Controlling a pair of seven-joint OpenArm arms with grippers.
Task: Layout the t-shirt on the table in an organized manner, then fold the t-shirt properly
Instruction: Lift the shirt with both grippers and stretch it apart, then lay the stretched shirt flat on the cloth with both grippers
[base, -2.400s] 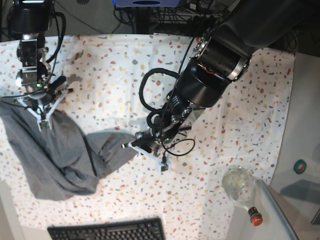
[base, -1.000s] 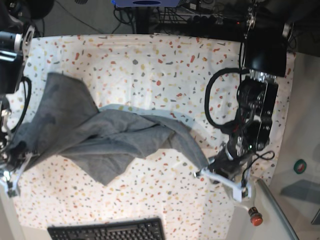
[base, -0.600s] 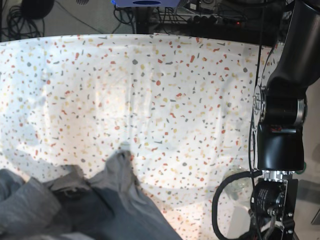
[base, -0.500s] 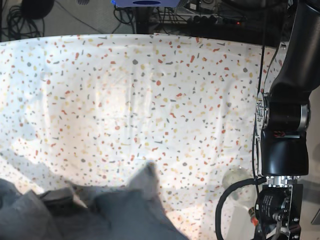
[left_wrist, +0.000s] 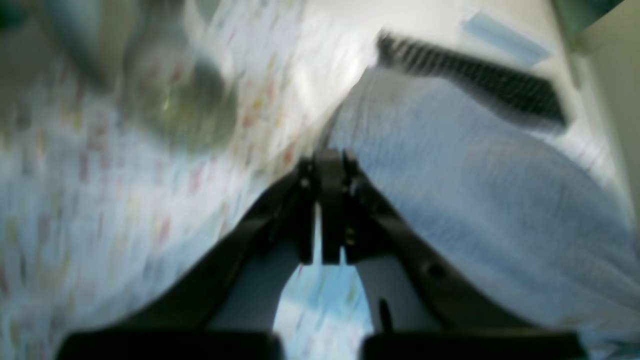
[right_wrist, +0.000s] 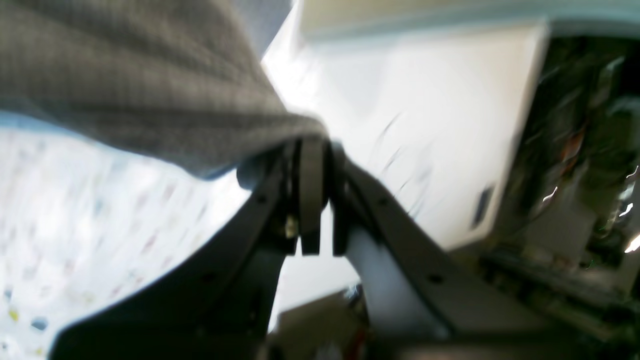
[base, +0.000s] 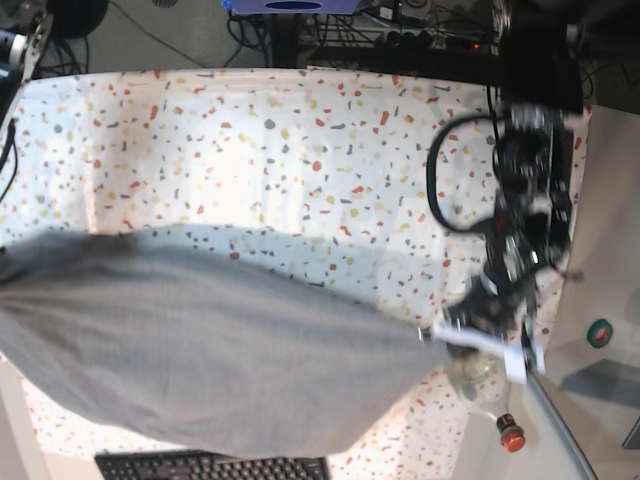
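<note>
Stretching across the lower half of the base view, we record one plain heather-grey knit t-shirt (base: 210, 350), drawn out into a long, broad band from the left edge of the frame to the lower right, its surface smooth and blurred, with no print showing. It spans the white cloth-covered table flecked with red, yellow and grey (base: 300, 150), whose upper half lies bare; we cannot tell how much of the shirt rests on the cloth.

We note the left gripper (base: 470, 335) at the lower right, jaws pinched together on the shirt's narrowed right end; the left wrist view shows grey fabric fanning away from its closed tips.

The right gripper (right_wrist: 312, 150) appears only in the right wrist view, jaws likewise closed on a gathered fold of the t-shirt, which drapes to the upper left.

A black keyboard (base: 200, 467) lies at the bottom edge.
</note>
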